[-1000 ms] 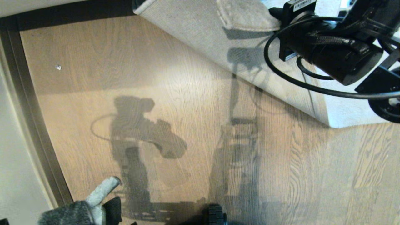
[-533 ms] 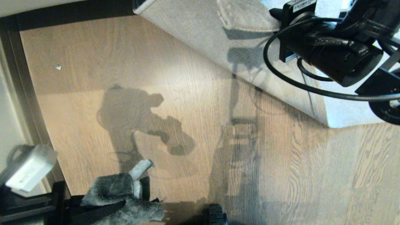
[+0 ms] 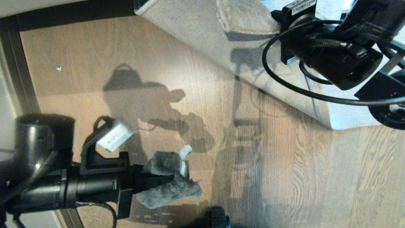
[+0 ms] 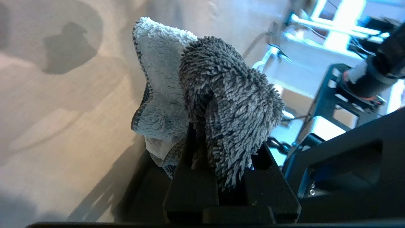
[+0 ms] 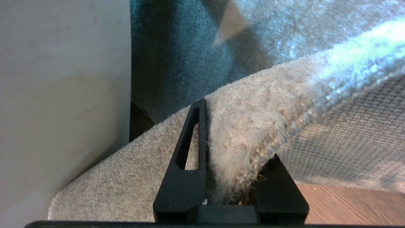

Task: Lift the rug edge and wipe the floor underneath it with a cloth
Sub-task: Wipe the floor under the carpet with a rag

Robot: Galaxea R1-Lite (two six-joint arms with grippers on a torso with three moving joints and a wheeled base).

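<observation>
The right end effector (image 5: pixel 221 177) pinches the pale beige, woven-backed rug edge (image 5: pixel 253 133), holding it folded up off the brown wood-grain plank floor (image 3: pixel 196 79). The left end effector (image 3: pixel 171 177) clamps the fuzzy dark grey cloth (image 3: pixel 167 186) in the air over the bare floor, still coming down, well apart from the rug.

- The left arm (image 3: pixel 57 186) is matte black, built of round tube sections with a fat cylinder joint.
- A small white camera block (image 3: pixel 114 136) sits in a black bracket above the wrist.
- The right arm (image 3: pixel 335 60) is black too, with braided sleeving, a looping black cable (image 3: pixel 284 84) and a white barcode label (image 3: pixel 303 5).
- The fingers (image 5: pixel 186 164) are black plastic wedges with a triangular slot.
</observation>
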